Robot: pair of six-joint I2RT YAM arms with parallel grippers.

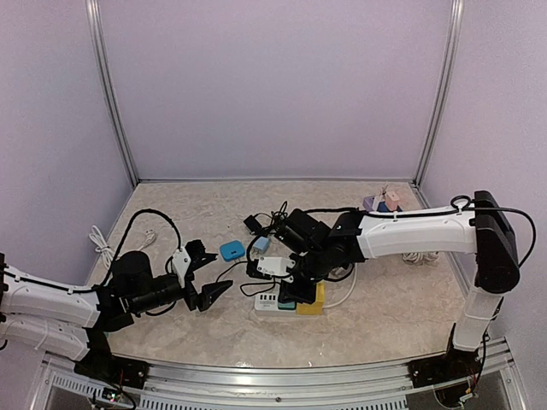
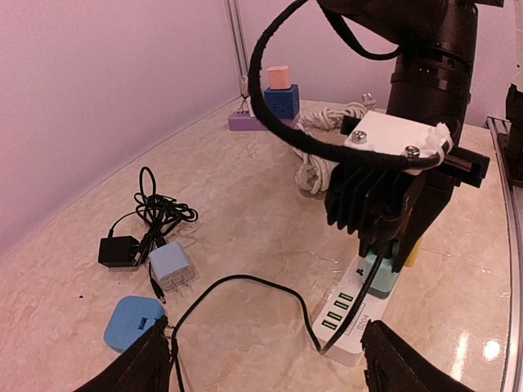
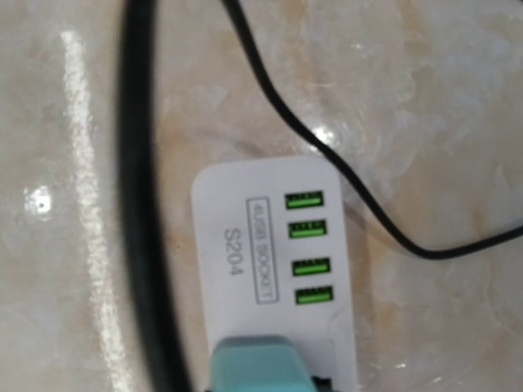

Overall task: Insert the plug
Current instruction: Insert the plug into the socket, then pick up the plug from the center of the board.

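My right gripper (image 1: 295, 289) reaches in from the right and stands over the middle of the table, its jaws clenched on the teal plug (image 2: 377, 266). The plug sits between my fingers and right on top of the white power strip (image 1: 267, 301), which lies flat on the table toward the near side. In my right wrist view the plug (image 3: 257, 364) shows at the bottom edge, pressed against the face of the power strip (image 3: 237, 245) just past its row of four green ports. I cannot tell whether the prongs are fully in. A thin black cable (image 3: 384, 224) curves over the table beside the strip, and it touches the strip's end in the left wrist view. My left gripper (image 1: 214, 273) hangs to the left of the strip, well apart from the plug, its jaws released and spread wide with nothing in them. From that wrist I see the power strip (image 2: 347, 322) ahead and to the right, between my two fingertips (image 2: 135, 367). A blue adapter (image 2: 131, 322), a pale blue charger (image 2: 172, 265) and a black adapter (image 2: 118, 251) lie on the table to the left of the strip.
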